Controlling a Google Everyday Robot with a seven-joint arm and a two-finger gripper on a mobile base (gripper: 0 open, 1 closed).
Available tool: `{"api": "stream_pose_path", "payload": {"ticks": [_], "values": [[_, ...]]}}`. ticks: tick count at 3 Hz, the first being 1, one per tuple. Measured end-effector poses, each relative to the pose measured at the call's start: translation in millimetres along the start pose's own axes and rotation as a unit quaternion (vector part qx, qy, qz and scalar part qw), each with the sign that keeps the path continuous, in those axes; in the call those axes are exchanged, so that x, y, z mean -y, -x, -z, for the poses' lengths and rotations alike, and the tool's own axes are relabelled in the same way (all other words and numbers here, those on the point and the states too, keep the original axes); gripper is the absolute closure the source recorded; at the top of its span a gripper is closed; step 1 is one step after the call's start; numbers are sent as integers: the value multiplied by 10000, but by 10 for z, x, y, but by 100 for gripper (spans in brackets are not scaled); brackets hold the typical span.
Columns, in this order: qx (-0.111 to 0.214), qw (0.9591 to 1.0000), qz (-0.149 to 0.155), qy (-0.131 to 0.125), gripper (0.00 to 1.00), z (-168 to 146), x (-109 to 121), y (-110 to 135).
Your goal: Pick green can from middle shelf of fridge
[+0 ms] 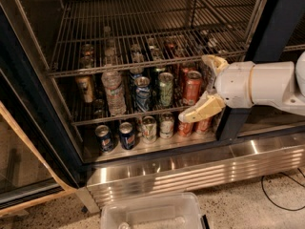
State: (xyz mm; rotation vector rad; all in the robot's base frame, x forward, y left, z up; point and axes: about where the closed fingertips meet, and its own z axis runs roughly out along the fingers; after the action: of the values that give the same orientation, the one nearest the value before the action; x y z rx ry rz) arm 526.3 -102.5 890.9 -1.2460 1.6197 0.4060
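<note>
Hand is at the right front of the fridge, fingers spread apart and holding nothing, next to a red can. Green can stands upright on the middle shelf, between a blue-and-silver can and the red can.

The end effector hangs at the open front of the middle shelf, fingers spread wide around a red can. That can stands between it and the green can, which a blue-and-silver can crowds from the other side; the gaps look narrow, perhaps closed. The upper wire rack caps headroom just above the can tops, and the fridge frame post walls off the right.
</note>
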Motion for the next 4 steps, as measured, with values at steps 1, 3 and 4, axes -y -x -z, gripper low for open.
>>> {"api": "stream_pose_path", "payload": {"ticks": [1,3,4], "values": [[1,10000,0,0,0,-1,0,0],[772,9966,-228,-156,0,-388,-62,-85],[1194,9910,-353,-488,0,-512,-87,-105]]}}
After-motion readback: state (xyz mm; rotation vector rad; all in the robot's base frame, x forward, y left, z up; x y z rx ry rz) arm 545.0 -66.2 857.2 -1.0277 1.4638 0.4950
